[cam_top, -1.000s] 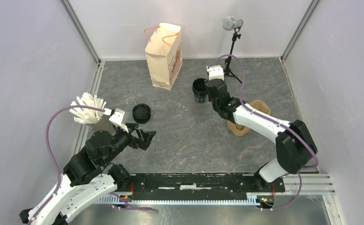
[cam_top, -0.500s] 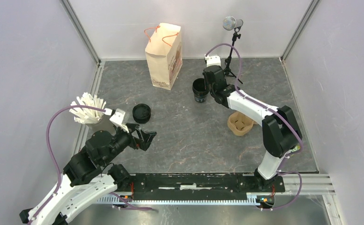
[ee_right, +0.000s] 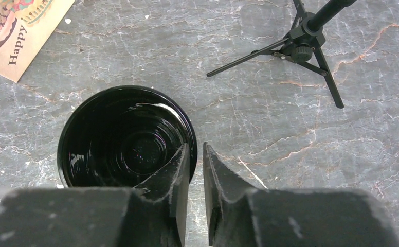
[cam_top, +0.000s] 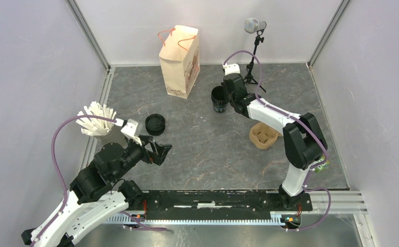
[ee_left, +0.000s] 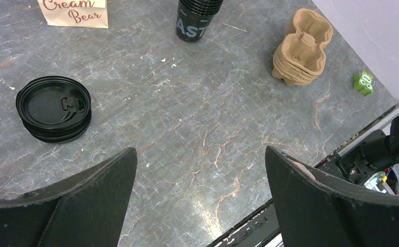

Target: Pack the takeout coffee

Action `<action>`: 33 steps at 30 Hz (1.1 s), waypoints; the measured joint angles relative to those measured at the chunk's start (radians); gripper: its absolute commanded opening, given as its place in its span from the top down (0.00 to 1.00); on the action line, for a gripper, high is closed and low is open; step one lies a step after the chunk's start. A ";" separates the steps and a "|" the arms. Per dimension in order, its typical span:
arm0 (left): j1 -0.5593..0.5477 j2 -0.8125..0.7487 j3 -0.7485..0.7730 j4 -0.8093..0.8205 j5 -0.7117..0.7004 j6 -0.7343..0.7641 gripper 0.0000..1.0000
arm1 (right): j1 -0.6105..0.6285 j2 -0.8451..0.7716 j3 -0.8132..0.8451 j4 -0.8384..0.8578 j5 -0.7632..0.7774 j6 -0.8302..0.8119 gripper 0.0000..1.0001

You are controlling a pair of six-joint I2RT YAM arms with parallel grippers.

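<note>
Right pincer (ee_right: pixel 196 146) straddles rim of cup stack (ee_right: pixel 120 139), far centre of surface (ee_right: pixel 290 170). One finger inside, one outside, jaws almost together, likely to peel one cup free. Firm grip unclear. Left pincer (ee_left: pixel 200 150) gapes wide, empty, by lids (ee_left: pixel 53 108).

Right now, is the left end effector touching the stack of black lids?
Apart. The left wrist view shows bare table between the lids and the open left end effector.

Bright, even lighting, soft shadows, mostly sharp focus.
</note>
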 measured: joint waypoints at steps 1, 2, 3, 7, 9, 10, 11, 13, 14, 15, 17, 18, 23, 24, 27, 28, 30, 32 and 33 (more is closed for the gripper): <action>0.000 0.000 0.000 0.000 0.000 0.000 0.00 | -0.001 0.000 0.000 0.000 0.000 0.001 0.84; 0.000 0.001 0.000 0.000 0.000 0.000 0.00 | -0.002 0.000 0.000 0.000 0.000 0.000 0.86; 0.000 0.001 0.000 0.000 0.000 0.000 0.00 | -0.003 0.000 0.000 0.000 0.000 -0.002 0.88; 0.000 0.002 0.000 0.000 0.000 0.000 0.00 | -0.004 0.000 0.000 0.000 0.002 -0.003 1.00; 0.000 0.002 0.000 0.000 0.000 0.000 0.00 | -0.005 0.000 0.000 0.001 0.001 -0.003 1.00; 0.000 0.003 0.000 0.000 0.000 0.000 0.00 | -0.005 0.000 0.000 0.000 0.000 -0.003 1.00; 0.000 0.005 0.000 0.000 0.000 0.000 0.00 | -0.005 0.000 0.001 0.000 0.000 -0.003 1.00; 0.000 0.008 0.000 0.000 0.000 0.000 0.00 | -0.006 -0.001 0.002 0.000 -0.002 -0.002 1.00; 0.000 0.008 0.000 0.000 0.000 0.000 0.00 | -0.006 -0.002 0.002 0.000 -0.005 0.001 1.00; 0.000 0.008 0.000 0.000 0.000 0.000 0.00 | -0.006 -0.003 0.003 0.000 -0.006 0.002 1.00; 0.000 0.008 0.000 0.000 0.000 0.000 0.00 | -0.006 -0.006 0.005 -0.002 -0.010 0.007 1.00; 0.000 0.008 0.000 0.000 0.000 0.000 0.00 | -0.006 -0.008 0.006 -0.003 -0.013 0.009 1.00; 0.000 0.009 0.000 0.000 0.000 0.000 0.00 | -0.006 -0.028 0.007 -0.008 -0.027 0.022 1.00; 0.000 0.010 0.000 0.000 0.000 0.000 0.00 | -0.007 -0.034 0.007 -0.008 -0.028 0.026 1.00; 0.000 0.012 -0.001 0.000 0.000 0.000 0.00 | -0.013 -0.048 0.007 -0.006 -0.035 0.043 1.00; 0.000 0.012 -0.001 0.000 0.000 0.000 0.00 | -0.014 -0.053 0.007 -0.006 -0.037 0.047 1.00; 0.000 0.012 -0.001 0.000 0.000 0.000 0.00 | -0.019 -0.062 0.007 -0.006 -0.046 0.059 1.00; 0.000 0.012 -0.001 0.000 0.000 0.000 0.00 | -0.024 -0.073 0.007 -0.006 -0.055 0.071 1.00; 0.000 0.013 -0.001 0.000 0.000 0.000 0.00 | -0.025 -0.078 0.007 -0.006 -0.061 0.077 1.00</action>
